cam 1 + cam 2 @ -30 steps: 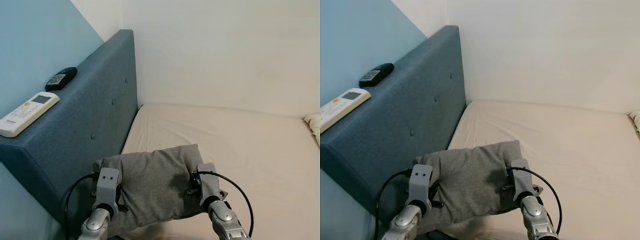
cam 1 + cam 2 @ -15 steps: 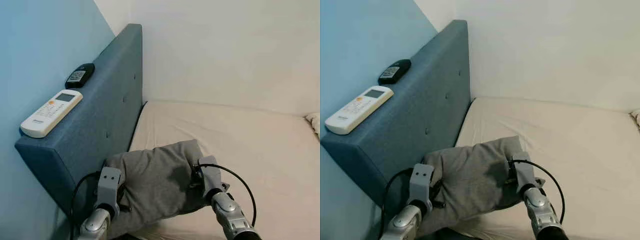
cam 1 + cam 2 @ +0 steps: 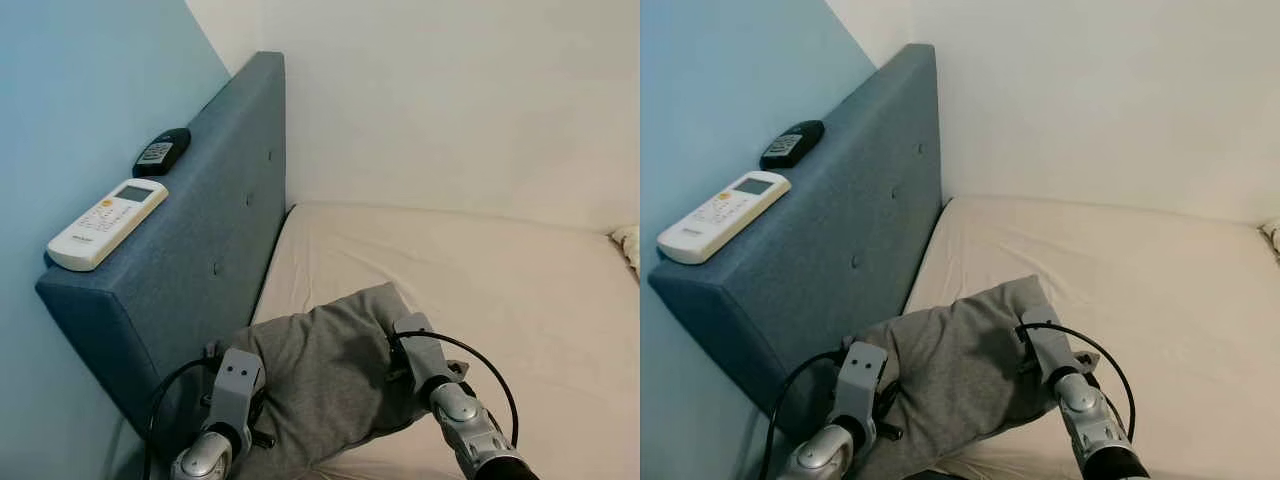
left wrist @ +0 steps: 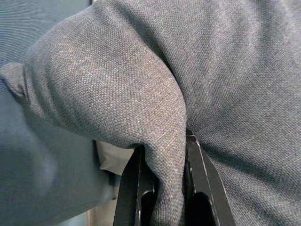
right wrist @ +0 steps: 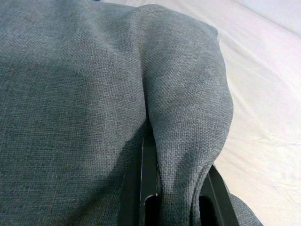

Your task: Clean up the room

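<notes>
Cream mattress fills the frame's right; blue headboard at left carries two remotes. Left gripper and right gripper each pinch the grey pillow at lower centre.

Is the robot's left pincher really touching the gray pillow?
Touching. The left wrist view shows the left end effector with a fold of the gray pillow pinched between its two black fingers.

No legible text, brand or number appears anywhere. The white remote and the black remote carry markings too small to read.
</notes>
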`<state>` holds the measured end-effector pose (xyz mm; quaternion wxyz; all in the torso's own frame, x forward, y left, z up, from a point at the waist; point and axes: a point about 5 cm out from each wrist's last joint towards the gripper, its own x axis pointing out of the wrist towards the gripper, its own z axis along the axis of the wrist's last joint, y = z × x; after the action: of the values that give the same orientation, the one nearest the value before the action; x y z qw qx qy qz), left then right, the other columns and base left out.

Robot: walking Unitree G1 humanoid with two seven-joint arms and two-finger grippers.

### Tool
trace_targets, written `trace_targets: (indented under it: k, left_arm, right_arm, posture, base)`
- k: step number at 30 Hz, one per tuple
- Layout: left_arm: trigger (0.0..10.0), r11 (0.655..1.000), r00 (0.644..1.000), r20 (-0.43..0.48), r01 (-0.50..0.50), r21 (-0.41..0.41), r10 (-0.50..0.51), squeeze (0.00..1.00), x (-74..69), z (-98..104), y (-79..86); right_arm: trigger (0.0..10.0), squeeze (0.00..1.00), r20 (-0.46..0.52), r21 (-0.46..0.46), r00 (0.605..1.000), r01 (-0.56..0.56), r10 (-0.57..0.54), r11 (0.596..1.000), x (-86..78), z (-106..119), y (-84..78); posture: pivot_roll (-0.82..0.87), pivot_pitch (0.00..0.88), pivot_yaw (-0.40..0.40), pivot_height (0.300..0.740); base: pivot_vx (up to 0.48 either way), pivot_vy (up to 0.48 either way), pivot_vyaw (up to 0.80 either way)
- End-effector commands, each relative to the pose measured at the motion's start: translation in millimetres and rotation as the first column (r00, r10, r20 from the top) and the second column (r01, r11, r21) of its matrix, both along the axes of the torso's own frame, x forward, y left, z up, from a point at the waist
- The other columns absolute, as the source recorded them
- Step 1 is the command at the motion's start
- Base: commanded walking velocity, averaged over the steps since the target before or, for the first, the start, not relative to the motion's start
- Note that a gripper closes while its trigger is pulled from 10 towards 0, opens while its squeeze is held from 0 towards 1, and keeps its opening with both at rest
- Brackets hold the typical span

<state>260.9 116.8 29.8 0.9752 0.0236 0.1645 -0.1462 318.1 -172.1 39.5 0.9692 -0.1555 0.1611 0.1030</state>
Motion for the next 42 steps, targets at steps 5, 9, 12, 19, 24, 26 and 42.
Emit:
trace_targets:
  k: [5,9,12,19,24,26,42]
  left_arm:
    - [10.0,1.000,0.999,0.044,0.002,0.000,-0.002,0.00,2.8,7.9,-1.9]
    - [10.0,1.000,0.999,0.039,0.008,-0.008,-0.008,0.00,2.0,7.9,-2.9]
    - [10.0,1.000,0.999,0.038,0.016,-0.012,-0.015,0.00,1.5,8.0,-4.0]
    - [10.0,0.998,0.998,0.034,0.055,-0.027,-0.054,0.00,3.3,9.5,-14.5]
    - [10.0,0.999,0.998,0.046,0.049,-0.024,-0.048,0.00,7.4,12.0,-17.9]
    - [10.0,0.999,0.998,0.050,0.044,-0.024,-0.043,0.00,8.2,12.6,-18.1]
    - [10.0,1.000,0.998,0.058,-0.009,-0.003,0.009,0.00,8.8,13.1,-7.7]
  right_arm:
    - [10.0,0.00,0.029,0.056,0.999,-0.027,0.026,0.998,0.3,2.7,12.7]
    - [10.0,0.00,0.029,0.048,0.999,-0.025,0.024,0.999,-1.3,0.7,13.8]
    - [10.0,0.00,0.029,0.046,0.999,-0.024,0.022,0.999,-1.8,0.1,14.1]
    - [10.0,0.00,0.034,0.050,0.999,-0.017,0.015,0.999,-0.5,1.1,14.0]
    - [10.0,0.00,0.038,0.053,0.999,-0.023,0.021,0.998,0.8,2.6,15.4]
    - [10.0,0.00,0.036,0.054,0.999,-0.023,0.021,0.998,0.7,2.5,15.9]
    - [10.0,0.00,0.029,0.076,0.999,-0.023,0.021,0.997,-1.9,-0.1,18.8]
  posture:
    - [-0.01,0.096,-0.056,0.740]
    - [-0.01,0.098,-0.056,0.740]
    - [-0.01,0.099,-0.055,0.740]
    - [-0.01,0.107,-0.054,0.740]
    - [-0.01,0.108,-0.053,0.740]
    - [-0.01,0.107,-0.053,0.740]
    - [0.00,0.110,-0.049,0.710]
  base:
    - [0.000,0.000,0.00]
    - [0.000,0.000,0.00]
    - [0.000,0.000,0.00]
    - [0.000,0.000,0.00]
    - [0.000,0.000,0.00]
    - [0.000,0.000,0.00]
    - [0.000,0.000,0.00]
